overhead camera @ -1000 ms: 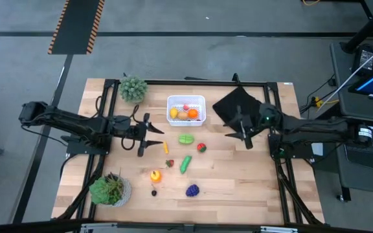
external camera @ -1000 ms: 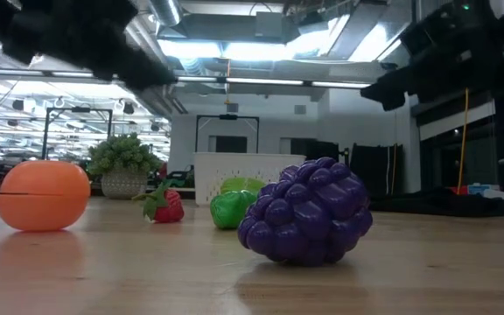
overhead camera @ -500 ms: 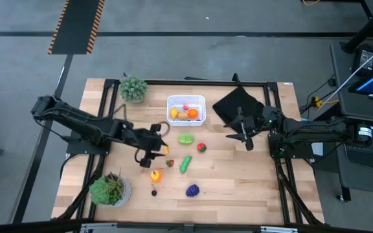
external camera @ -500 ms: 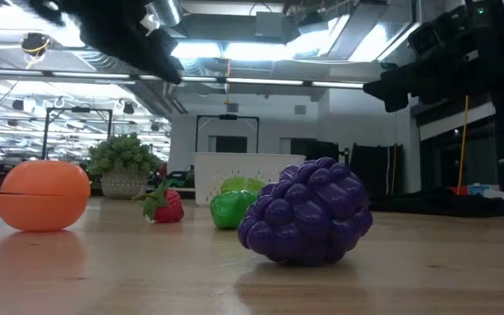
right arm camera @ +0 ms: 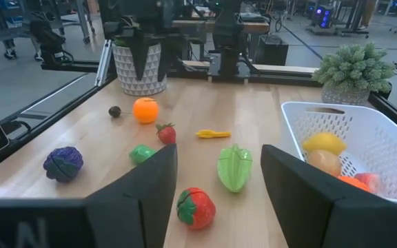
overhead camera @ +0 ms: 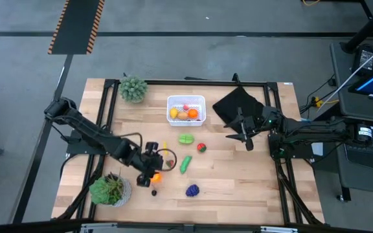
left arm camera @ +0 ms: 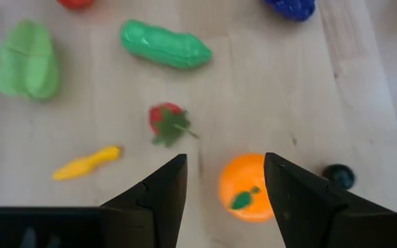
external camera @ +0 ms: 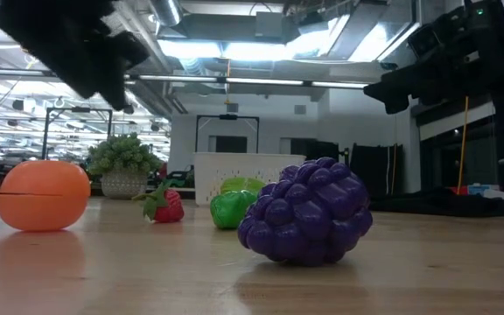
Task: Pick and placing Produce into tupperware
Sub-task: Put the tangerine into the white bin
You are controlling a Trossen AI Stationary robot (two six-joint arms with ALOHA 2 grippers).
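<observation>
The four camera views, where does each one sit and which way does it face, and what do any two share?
High view: overhead, looking straight down; both arms, white tub.
Low view: table height, looking level past the purple grapes; dark arm parts above.
Left wrist view: on the left arm, facing the tabletop; open left pincer over the orange fruit.
Right wrist view: on the right arm, facing across the table; open right pincer.
Shared: the grapes show in all four.
</observation>
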